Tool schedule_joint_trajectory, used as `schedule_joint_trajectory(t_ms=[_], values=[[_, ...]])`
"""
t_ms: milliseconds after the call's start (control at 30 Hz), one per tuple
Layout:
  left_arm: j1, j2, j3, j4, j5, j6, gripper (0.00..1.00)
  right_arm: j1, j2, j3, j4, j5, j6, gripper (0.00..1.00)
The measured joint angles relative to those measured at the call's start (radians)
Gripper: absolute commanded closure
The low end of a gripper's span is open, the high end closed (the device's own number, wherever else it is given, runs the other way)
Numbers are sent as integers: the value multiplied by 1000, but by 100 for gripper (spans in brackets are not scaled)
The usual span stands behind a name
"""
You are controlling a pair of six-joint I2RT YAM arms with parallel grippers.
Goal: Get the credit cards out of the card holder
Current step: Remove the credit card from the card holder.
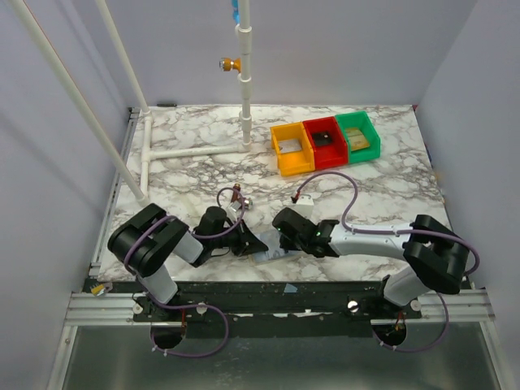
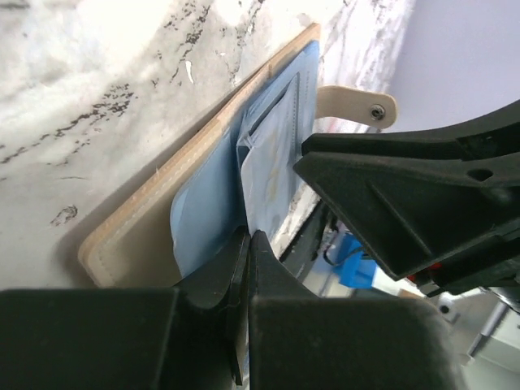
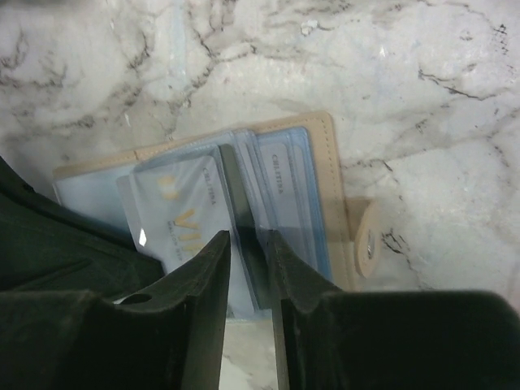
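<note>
Our left gripper (image 2: 246, 248) is clamped tight on the blue sleeves of the card holder (image 2: 138, 231), which lies open on the table (image 2: 97, 97) near its front edge. Our right gripper (image 3: 249, 252) stands narrowly parted astride one sleeve, gripping nothing.

Open tan card holder (image 3: 280, 191), lying flat

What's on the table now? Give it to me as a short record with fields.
holder: open, flat on the table, near edge
card: one shows, in a clear sleeve, not yet out
left gripper: shut on the holder's sleeve edge
right gripper: jaws slightly apart over the sleeves
bins: yellow, red, green, side by side, far right
</note>
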Motion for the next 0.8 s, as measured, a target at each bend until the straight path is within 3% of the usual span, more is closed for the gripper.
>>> schedule_joint_trajectory(t_ms=[300, 600, 800], values=[[6, 153, -66, 385, 77, -143, 100, -26, -111, -58, -80, -118, -70, 65], [7, 153, -71, 478, 105, -176, 100, -149, -263, -158, 7, -290, -103, 62], [7, 162, -71, 516, 114, -193, 100, -180, -271, -159, 56, -367, -120, 60]])
